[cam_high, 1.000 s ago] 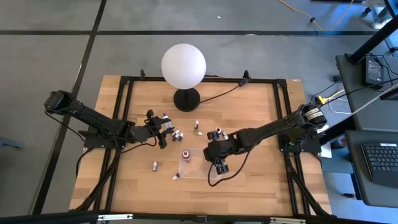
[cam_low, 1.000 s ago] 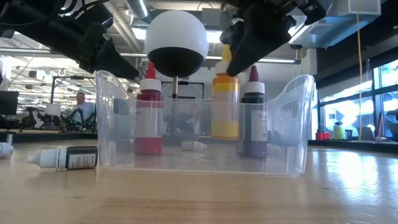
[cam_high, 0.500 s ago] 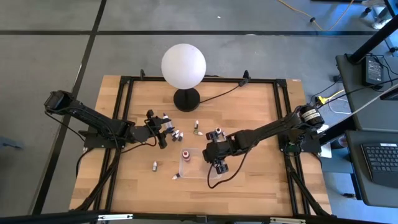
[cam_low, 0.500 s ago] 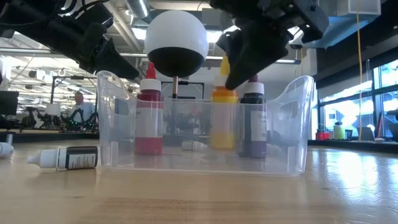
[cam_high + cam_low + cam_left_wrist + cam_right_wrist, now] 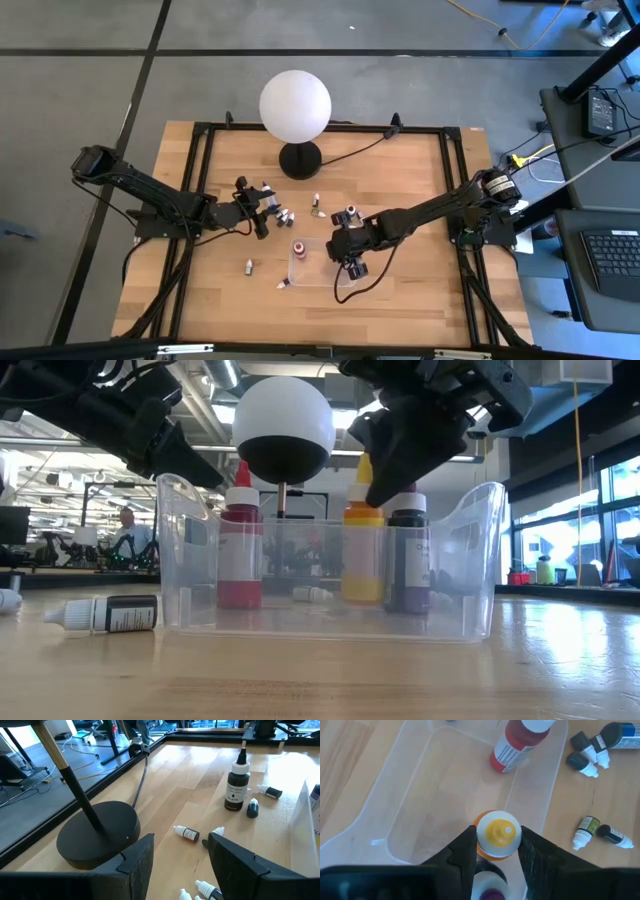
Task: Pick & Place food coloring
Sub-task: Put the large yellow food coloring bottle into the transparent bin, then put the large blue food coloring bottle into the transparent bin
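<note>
On the pale wooden worktop (image 5: 410,290) stands a clear rectangular plastic tray (image 5: 470,550) with smooth, rounded walls. Inside it, upright, are a red dropper bottle (image 5: 239,550), a yellow dropper bottle with a yellow pointed cap (image 5: 496,834) and a dark purple-capped bottle (image 5: 407,555). The right gripper (image 5: 495,851) hangs over the tray, its fingers grasping the yellow bottle's cap. Small white-capped bottles (image 5: 590,757) lie scattered beside the tray. A white globe lamp on a round black base (image 5: 295,108) stands behind. The left gripper (image 5: 180,852) waits near the lamp base, fingers released.

Overhead looks straight down; low cam level, close on tray (image 5: 470,560); left wrist cam forward, right wrist cam down into tray. Tray shared by three.
</note>
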You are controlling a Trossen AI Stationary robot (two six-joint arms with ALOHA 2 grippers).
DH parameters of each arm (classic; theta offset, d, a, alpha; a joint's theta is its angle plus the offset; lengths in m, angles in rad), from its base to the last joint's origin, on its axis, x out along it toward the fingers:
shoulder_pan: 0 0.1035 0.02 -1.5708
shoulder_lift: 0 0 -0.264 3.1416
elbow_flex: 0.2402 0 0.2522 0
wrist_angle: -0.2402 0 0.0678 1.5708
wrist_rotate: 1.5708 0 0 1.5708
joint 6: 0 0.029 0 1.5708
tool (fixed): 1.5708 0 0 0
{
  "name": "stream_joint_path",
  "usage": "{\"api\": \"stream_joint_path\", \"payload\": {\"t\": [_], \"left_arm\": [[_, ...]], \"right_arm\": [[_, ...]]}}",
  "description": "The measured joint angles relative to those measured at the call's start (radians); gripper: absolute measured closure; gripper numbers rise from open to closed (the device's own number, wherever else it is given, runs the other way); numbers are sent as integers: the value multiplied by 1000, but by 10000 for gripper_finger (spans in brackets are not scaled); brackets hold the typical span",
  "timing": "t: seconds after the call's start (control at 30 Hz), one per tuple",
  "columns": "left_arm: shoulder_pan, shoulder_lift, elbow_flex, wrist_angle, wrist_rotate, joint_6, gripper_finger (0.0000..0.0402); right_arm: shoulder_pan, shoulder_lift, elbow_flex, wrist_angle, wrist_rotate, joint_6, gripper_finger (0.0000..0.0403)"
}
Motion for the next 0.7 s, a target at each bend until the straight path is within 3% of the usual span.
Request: {"api": "stream_joint_path", "payload": {"t": [0.37,0.5,0.7], "left_arm": [[0,0,0,0,0,0,219],[0,0,0,0,0,0,219],[0,0,0,-8,0,0,219]], "right_arm": [[0,0,0,-1,32,-27,210],[0,-6,1,-8,100,-29,204],[8,-81,2,-19,105,-25,205]]}}
